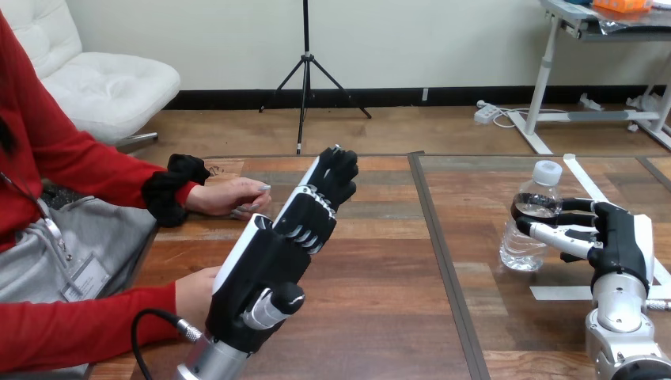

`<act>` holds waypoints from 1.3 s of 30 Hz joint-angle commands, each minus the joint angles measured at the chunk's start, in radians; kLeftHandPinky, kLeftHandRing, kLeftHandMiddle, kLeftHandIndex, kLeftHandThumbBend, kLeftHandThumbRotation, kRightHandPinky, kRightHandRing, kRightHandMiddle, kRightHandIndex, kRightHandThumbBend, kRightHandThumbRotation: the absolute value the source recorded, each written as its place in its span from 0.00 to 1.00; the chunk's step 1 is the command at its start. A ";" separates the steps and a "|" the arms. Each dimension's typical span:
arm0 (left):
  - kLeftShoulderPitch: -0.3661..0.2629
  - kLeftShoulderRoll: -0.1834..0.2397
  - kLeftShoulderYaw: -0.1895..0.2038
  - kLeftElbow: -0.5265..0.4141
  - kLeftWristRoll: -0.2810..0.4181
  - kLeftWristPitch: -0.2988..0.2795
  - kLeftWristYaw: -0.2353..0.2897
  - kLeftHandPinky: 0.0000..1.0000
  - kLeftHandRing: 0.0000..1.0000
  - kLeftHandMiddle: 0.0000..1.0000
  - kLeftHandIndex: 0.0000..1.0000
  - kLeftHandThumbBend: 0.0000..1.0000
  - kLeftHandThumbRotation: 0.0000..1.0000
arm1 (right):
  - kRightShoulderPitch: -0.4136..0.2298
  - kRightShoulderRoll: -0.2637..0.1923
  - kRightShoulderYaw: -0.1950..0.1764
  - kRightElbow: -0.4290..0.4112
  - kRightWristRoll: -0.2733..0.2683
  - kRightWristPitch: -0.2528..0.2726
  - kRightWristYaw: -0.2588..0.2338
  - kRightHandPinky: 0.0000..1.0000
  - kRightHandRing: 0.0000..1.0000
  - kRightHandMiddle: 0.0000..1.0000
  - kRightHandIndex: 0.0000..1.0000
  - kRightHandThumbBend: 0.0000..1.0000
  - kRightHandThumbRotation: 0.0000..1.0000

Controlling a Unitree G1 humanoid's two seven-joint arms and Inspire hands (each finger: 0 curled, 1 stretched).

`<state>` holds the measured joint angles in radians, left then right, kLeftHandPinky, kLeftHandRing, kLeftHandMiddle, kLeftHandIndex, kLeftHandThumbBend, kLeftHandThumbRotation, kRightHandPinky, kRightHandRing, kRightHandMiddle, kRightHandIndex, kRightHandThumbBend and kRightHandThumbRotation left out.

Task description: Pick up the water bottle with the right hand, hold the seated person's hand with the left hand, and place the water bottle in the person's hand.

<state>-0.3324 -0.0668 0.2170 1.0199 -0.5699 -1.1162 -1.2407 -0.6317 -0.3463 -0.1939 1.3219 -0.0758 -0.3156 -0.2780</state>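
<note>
Over the table (380,269), left robot hand (265,265) stretches straight-fingered; right robot hand (613,237) clasps the water bottle (521,252).

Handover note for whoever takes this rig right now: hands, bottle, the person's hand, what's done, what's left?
Left hand: open, fingers straight, pointing up and forward, past the person's upper hand, which rests on the table. It is not holding that hand.
Right hand: fingers and thumb curled round the bottle, which is upright at the table's right side and apparently not lifted.
Done: bottle grasped.
Left: lift the bottle, take the person's hand with the left hand, place the bottle in it.
</note>
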 commanded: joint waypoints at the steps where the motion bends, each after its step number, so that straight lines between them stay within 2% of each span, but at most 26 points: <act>1: -0.027 -0.009 0.015 -0.037 -0.014 0.001 -0.002 0.99 1.00 1.00 1.00 1.00 0.78 | -0.074 0.018 -0.021 -0.001 0.021 -0.027 0.012 0.33 0.44 0.59 0.58 0.90 0.00; 4: -0.034 -0.010 0.019 -0.035 -0.034 0.015 -0.028 0.99 1.00 1.00 1.00 1.00 0.77 | -0.069 0.018 -0.014 -0.002 0.010 -0.033 -0.001 0.33 0.43 0.59 0.57 0.90 0.00; 7: -0.038 -0.015 0.024 -0.033 -0.041 0.005 -0.030 0.98 1.00 1.00 1.00 1.00 0.77 | -0.066 0.021 -0.027 -0.003 0.022 -0.036 0.011 0.33 0.43 0.58 0.57 0.89 0.00; 13: -0.042 -0.014 0.027 -0.031 -0.036 0.010 -0.029 0.98 1.00 1.00 1.00 1.00 0.76 | -0.058 0.023 -0.023 -0.004 0.019 -0.044 0.006 0.33 0.43 0.58 0.57 0.87 0.00; 16: -0.043 -0.012 0.028 -0.026 -0.022 -0.009 -0.013 0.97 1.00 1.00 1.00 1.00 0.77 | -0.055 0.025 -0.026 -0.004 0.025 -0.051 0.007 0.34 0.44 0.57 0.57 0.86 0.00; 22: -0.046 -0.008 0.024 -0.027 -0.014 -0.001 -0.007 0.97 1.00 1.00 1.00 1.00 0.77 | -0.051 0.030 -0.027 -0.006 0.029 -0.054 0.005 0.36 0.46 0.58 0.57 0.85 0.00; 28: -0.048 -0.007 0.021 -0.026 -0.007 0.001 0.003 0.97 1.00 1.00 1.00 1.00 0.77 | -0.047 0.034 -0.011 -0.009 0.012 -0.061 -0.016 0.39 0.49 0.59 0.57 0.85 0.00; 31: -0.050 -0.007 0.021 -0.025 -0.005 -0.002 0.004 0.97 1.00 1.00 1.00 1.00 0.77 | -0.044 0.041 -0.024 -0.013 0.029 -0.074 -0.002 0.40 0.49 0.58 0.57 0.86 0.00; 39: -0.054 -0.006 0.018 -0.020 0.002 0.008 0.010 0.97 1.00 1.00 1.00 1.00 0.77 | -0.034 0.056 -0.023 -0.021 0.034 -0.115 0.009 0.38 0.48 0.56 0.56 0.87 0.00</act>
<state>-0.3325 -0.0663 0.2303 1.0200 -0.5744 -1.1094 -1.2368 -0.6294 -0.3078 -0.2137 1.3247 -0.0474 -0.3774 -0.2770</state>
